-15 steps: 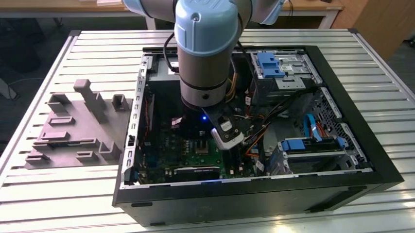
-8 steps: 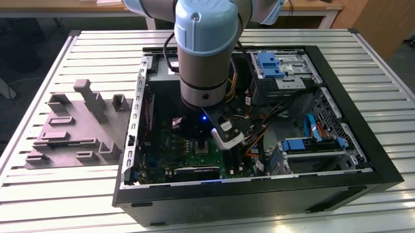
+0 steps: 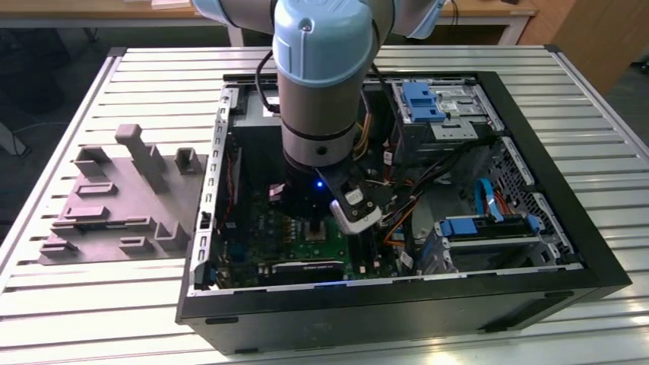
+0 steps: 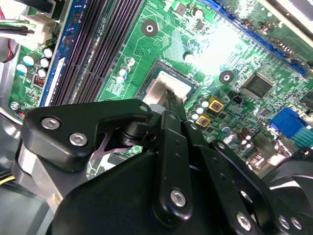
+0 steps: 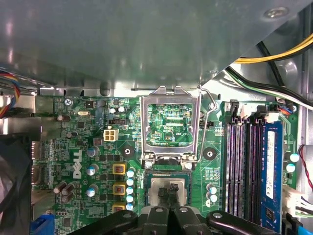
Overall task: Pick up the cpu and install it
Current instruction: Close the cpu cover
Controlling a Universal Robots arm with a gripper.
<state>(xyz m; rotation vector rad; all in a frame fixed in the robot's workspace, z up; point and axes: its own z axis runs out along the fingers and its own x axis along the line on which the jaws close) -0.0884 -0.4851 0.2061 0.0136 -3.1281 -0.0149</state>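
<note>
Arm (image 3: 319, 91) reaching down into an open computer case (image 3: 406, 304) that lies on a slatted metal table (image 3: 598, 137). The jaws are lowered over the green motherboard (image 5: 73, 147) on the floor of the case.

Jaws: drawn narrow, the two black fingertips (image 5: 172, 189) side by side with almost no gap and nothing gripped between them. In the second wrist view one fingertip (image 4: 169, 98) ends right at the chip's top face. Whether it presses on the metal or hangs just clear of it cannot be told.

The cpu (image 5: 155, 189), a pale silvery square, lies flat in its socket directly beneath the jaw tips. Its top face reaches out past the tips on both sides, as both wrist views show (image 4: 157, 88).

Just beyond the tips, past the far edge of the cpu, the socket's metal load plate (image 5: 145, 129) stands swung open. Its window frames a bare patch of board, and a wire lever (image 5: 208, 122) runs beside it.

To one side of the jaws, near the socket, lie the long dark memory slots (image 5: 242, 166). One of them carries a blue module (image 5: 273, 161).

Well apart from the jaws, outside the case on the exterior view's left, a grey moulded fixture (image 3: 112, 205) rests on the table.
</note>
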